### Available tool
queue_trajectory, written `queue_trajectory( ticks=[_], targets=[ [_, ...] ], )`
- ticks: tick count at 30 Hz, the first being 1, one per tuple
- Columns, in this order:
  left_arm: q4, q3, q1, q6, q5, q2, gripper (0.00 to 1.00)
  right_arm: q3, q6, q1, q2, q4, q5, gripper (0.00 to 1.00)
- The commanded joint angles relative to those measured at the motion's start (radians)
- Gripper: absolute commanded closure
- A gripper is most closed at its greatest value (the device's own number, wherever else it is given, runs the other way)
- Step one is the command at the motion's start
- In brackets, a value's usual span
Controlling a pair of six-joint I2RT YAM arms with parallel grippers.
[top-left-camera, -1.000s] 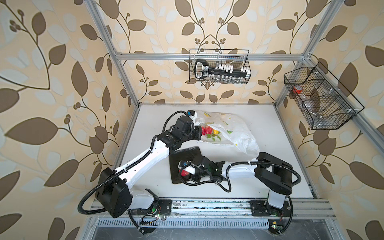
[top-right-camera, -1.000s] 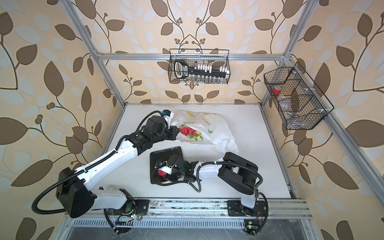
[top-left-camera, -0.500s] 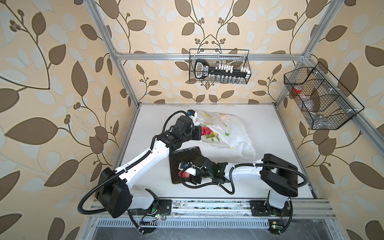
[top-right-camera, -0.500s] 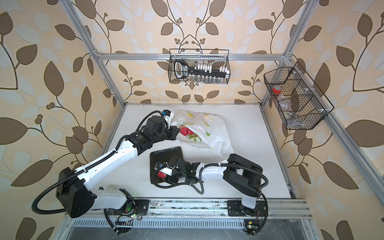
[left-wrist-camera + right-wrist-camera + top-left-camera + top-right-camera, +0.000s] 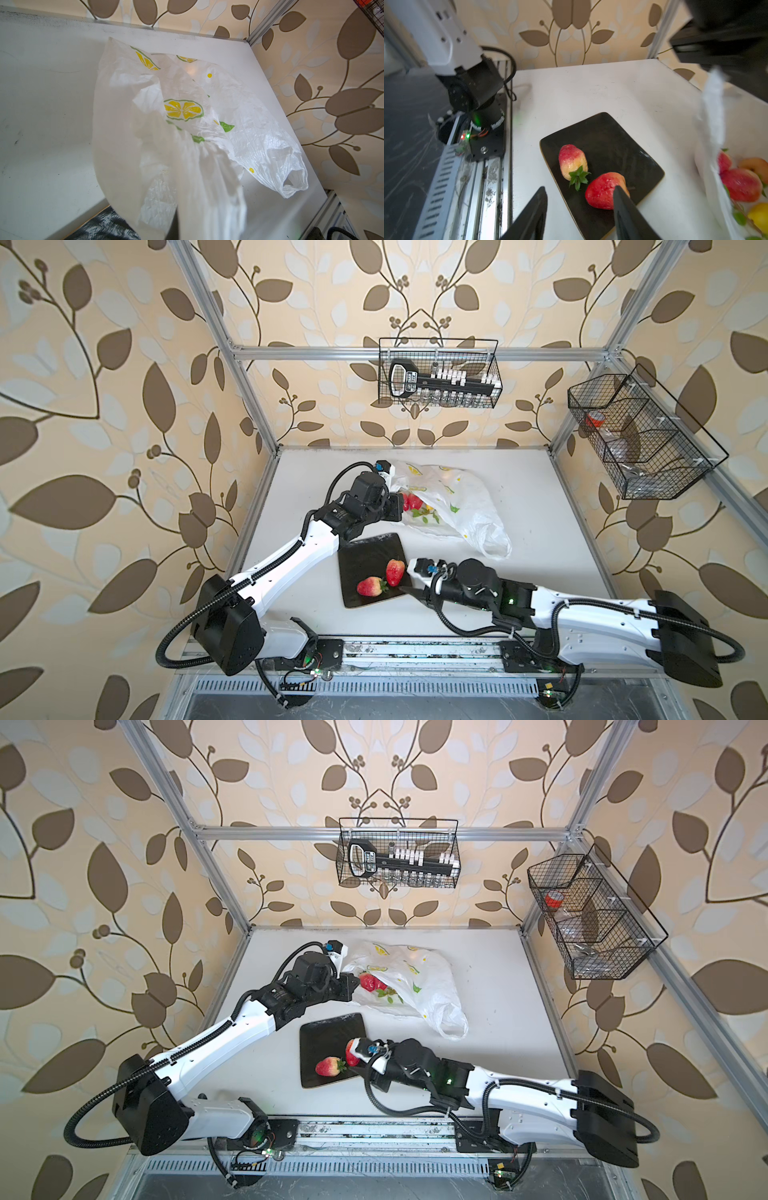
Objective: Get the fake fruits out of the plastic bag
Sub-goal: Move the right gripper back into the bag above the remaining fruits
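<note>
Finding: the left claw (image 5: 395,506) is closed tight on the rim of the plastic bag (image 5: 461,497), holding its mouth up off the surface (image 5: 540,510). More fake fruits (image 5: 413,502) sit just inside that mouth: red, yellow and green pieces. On the black tray (image 5: 365,545) two strawberries (image 5: 370,586) lie side by side. The right claw (image 5: 579,188) has its jaws apart and empty, with one finger at the nearer berry.

Risks: that finger could nudge the glossy berry off the tray. The thin film could slip from the left claw, and the mouth would collapse over the rest.

The plastic bag (image 5: 239,116) is crinkly, the tray (image 5: 612,141) glossy.
</note>
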Motion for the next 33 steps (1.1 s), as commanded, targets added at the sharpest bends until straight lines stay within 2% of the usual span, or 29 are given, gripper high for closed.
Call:
queue_trajectory(
  ticks=[1,5,9,13,17,21,28,33],
  targets=[
    [0.007,0.043,-0.003,0.019,0.014,0.003,1.0,-0.016,0.124,-0.078,-0.082,0.001,0.116,0.56],
    [0.0,0.039,-0.003,0.025,0.021,0.0,1.0,0.004,0.106,-0.214,-0.101,-0.003,0.089,0.61],
    [-0.005,0.036,-0.003,0.033,0.029,-0.004,1.0,0.051,-0.028,-0.354,-0.019,0.012,0.028,0.66],
    [-0.011,0.035,-0.002,0.037,0.038,-0.01,1.0,0.147,-0.313,-0.366,0.14,0.005,0.062,0.67],
    [-0.02,0.037,-0.004,0.045,0.042,-0.016,1.0,0.215,-0.455,-0.404,0.278,0.048,0.028,0.69],
    [-0.031,0.033,-0.003,0.05,0.035,-0.028,1.0,0.259,-0.588,-0.418,0.404,0.097,0.046,0.7],
    [-0.023,0.024,-0.003,0.054,0.049,-0.043,1.0,0.291,-0.699,-0.45,0.561,0.167,0.011,0.71],
    [-0.016,0.021,-0.003,0.066,0.064,-0.054,1.0,0.331,-0.723,-0.462,0.678,0.166,0.094,0.7]
  ],
)
